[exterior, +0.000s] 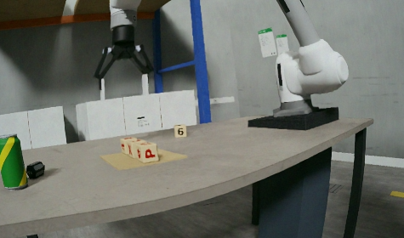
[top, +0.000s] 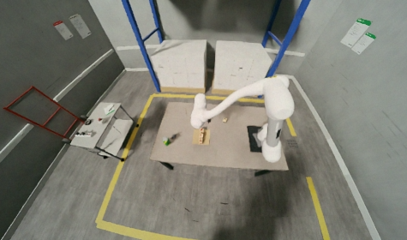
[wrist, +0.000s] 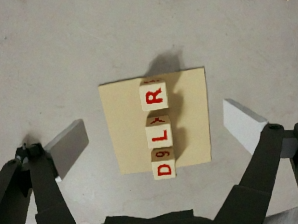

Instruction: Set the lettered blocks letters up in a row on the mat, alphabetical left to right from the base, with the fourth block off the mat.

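This is an industrial space, a robot work cell in a warehouse or workshop — yellow tape (top: 119, 180) marks out the floor around the table (top: 230, 150) (exterior: 229, 170). Blue rack uprights (top: 138, 43) (exterior: 199, 64) rise behind it, with big white stacks (top: 181, 64) (exterior: 141, 115), probably boxed goods, though the view is too coarse to be sure. A red hand truck (top: 46, 125) stands beside a cart (top: 86, 141) — and papers (top: 356, 32) (exterior: 267, 42) hang on plain grey walls (top: 333, 86) (exterior: 373, 51).

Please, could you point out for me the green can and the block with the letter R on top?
Green can (top: 166, 141) (exterior: 12, 163): top and exterior views, its side.
R block (wrist: 154, 96): wrist view, top face.
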You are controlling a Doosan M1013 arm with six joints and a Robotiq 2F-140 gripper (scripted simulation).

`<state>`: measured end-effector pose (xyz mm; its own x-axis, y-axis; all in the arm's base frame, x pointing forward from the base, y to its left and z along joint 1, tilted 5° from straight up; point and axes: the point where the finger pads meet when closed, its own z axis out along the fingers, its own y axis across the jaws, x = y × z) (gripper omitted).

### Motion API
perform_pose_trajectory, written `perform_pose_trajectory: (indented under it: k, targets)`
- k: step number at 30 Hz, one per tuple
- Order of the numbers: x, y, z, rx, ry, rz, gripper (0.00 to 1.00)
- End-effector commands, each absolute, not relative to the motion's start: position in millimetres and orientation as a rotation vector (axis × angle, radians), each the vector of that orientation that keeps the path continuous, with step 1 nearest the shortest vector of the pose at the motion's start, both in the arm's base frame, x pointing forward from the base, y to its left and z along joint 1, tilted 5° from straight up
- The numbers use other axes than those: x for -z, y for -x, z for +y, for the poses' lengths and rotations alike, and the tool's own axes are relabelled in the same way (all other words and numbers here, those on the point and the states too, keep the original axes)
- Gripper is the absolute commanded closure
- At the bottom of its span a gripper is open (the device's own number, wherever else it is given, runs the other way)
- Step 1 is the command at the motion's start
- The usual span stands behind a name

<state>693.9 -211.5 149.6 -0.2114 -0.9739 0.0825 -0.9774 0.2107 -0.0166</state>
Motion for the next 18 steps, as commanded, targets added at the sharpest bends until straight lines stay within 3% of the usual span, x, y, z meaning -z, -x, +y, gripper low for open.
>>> perform_pose_trajectory:
  k: [1,18]
  targets:
    - [-159.9,-694.3,-210.6,-0.101,-1.938,-2.403,0.0]
    - [-171.6,-694.3,-209.6,-0.101,-1.938,-2.403,0.0]
